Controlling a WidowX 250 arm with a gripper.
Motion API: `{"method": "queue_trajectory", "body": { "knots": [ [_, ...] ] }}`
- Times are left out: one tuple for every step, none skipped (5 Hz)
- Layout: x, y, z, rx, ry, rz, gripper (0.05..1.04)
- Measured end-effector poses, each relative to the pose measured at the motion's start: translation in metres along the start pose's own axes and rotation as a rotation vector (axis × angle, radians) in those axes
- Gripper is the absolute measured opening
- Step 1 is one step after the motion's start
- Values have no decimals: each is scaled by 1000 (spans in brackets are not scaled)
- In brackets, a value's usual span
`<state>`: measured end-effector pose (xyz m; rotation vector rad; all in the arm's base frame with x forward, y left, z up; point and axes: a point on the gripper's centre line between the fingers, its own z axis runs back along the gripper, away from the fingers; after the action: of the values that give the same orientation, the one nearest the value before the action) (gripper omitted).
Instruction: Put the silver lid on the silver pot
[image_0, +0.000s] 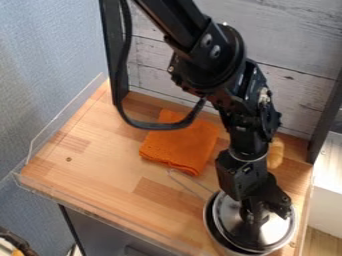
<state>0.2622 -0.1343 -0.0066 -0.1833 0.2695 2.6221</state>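
Directly over the silver pot (210, 226), the silver lid (230, 216) is covering most of its mouth; above that same pot the pincer (252, 221) is hanging down at the lid's middle; how far open it is, and whether it is gripping the lid, I cannot tell; beyond the pot, a folded orange cloth (177, 147) is lying on the desk (113, 167).

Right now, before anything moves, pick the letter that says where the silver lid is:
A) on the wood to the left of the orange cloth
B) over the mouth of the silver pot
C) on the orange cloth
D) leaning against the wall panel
B: the silver lid shows under the tool, within the outline of the silver pot.
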Motion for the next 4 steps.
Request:
{"method": "queue_trajectory", "body": {
  "knots": [
    [0, -1, 0, -10, -3, -9, 277],
    [5, -1, -1, -14, -19, -6, 322],
    [10, 0, 0, -11, -30, -2, 610],
    [16, 1, 2, -11, -43, 3, 910]
  ]
}}
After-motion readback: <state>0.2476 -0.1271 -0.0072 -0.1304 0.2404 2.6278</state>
